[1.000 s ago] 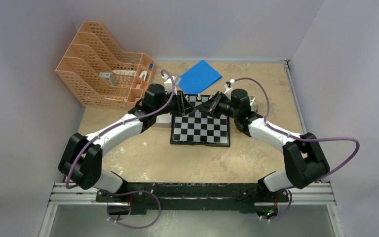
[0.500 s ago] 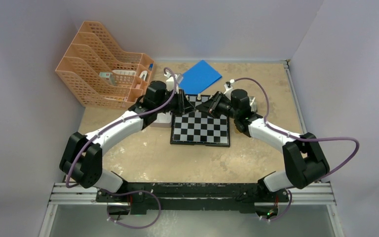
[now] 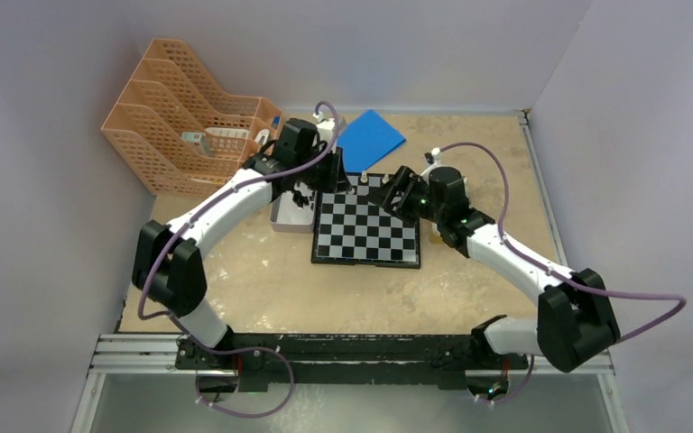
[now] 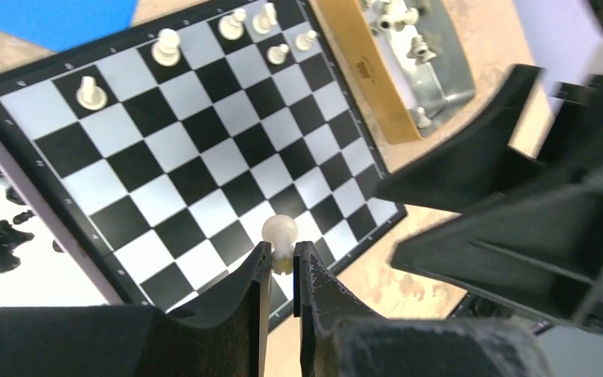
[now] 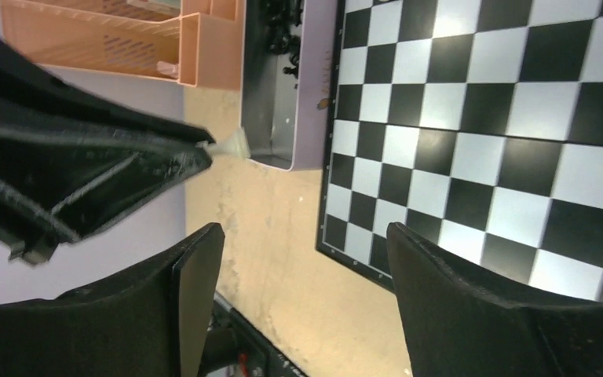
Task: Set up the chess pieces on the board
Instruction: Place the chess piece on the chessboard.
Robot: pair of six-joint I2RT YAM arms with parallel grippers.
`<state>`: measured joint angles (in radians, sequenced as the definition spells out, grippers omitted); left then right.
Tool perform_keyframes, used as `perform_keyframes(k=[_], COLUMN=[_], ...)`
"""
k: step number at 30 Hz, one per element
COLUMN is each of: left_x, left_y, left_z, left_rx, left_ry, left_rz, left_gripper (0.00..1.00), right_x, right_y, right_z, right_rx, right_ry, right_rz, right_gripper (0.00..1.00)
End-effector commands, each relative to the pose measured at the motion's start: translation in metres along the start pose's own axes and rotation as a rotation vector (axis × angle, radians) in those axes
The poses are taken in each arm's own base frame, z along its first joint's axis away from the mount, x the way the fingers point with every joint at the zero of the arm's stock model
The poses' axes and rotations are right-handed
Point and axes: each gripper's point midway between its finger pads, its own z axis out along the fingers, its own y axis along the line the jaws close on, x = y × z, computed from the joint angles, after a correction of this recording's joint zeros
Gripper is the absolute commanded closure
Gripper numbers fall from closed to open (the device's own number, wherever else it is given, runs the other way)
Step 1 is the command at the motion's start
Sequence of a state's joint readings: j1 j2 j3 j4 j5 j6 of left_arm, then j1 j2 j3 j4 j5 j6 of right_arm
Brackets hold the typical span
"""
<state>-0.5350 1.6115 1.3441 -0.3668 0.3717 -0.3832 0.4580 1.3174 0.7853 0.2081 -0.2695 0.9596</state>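
So the pawn [image 4: 279, 231] has changed hands. A moment ago my two claws were tip to tip over the far edge of the board [image 4: 174, 200], the right one pinched tight. Now my right claw [image 5: 305, 236] stands wide apart with nothing between its fingers and has drawn back toward the board's right side. My left claw [image 4: 282, 250] is nearly closed, nipping the cream pawn by its stem so the flared base pokes out past the fingertips. That arm has swung toward the board's far left corner, and the pawn hangs in the air above the squares, not yet resting on any of them.

I take the handover as complete: placing this piece now falls to my left side, and my right is free to fetch another. Six white pieces [image 4: 165, 47] already stand along the far edge, mostly toward the right corner. The black ones wait in the tray [image 5: 271, 118] just beside the board's left edge, so most of the setup remains. My grip is slim, and lowering gently should keep the pawn upright.
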Motion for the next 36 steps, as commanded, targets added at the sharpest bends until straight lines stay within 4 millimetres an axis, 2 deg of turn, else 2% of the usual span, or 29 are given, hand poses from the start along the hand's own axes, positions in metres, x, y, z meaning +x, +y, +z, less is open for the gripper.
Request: perform_keyframes(k=[1,4,5,14,30,36], left_x=[-0.008,-0.015,-0.014,-0.030,-0.041,-0.034], left_y=[0.029,0.047,0.055,0.103,0.136,0.147], left_z=[0.005,0.015,0.021,0.045,0.073,0.082], left_rx=[-0.105,-0.149,-0.167,-0.248,-0.328,-0.354], left_ry=[0.057,0.088,0.106,0.132,0.156,0.176], left_rz=[0.052,0.056,0.052,0.048,0.047,0.044], left_gripper=[0.94,0.95,0.95,0.95,0.96,0.96], right_x=[-0.020,-0.029,-0.032,-0.040,-0.051,-0.054], right_y=[-0.007,-0.005,-0.004,-0.006,0.001,0.005], right_z=[-0.014,-0.021,-0.023,-0.031,-0.034,-0.034], right_rx=[0.076,0.099,0.103,0.141,0.154,0.142], right_ry=[-0.112,-0.147,-0.160,-0.195,-0.219,-0.228], right_rz=[-0.086,-0.112,-0.122,-0.151,-0.191,-0.197], right_gripper=[0.16,0.03,0.02,0.01,0.01,0.01])
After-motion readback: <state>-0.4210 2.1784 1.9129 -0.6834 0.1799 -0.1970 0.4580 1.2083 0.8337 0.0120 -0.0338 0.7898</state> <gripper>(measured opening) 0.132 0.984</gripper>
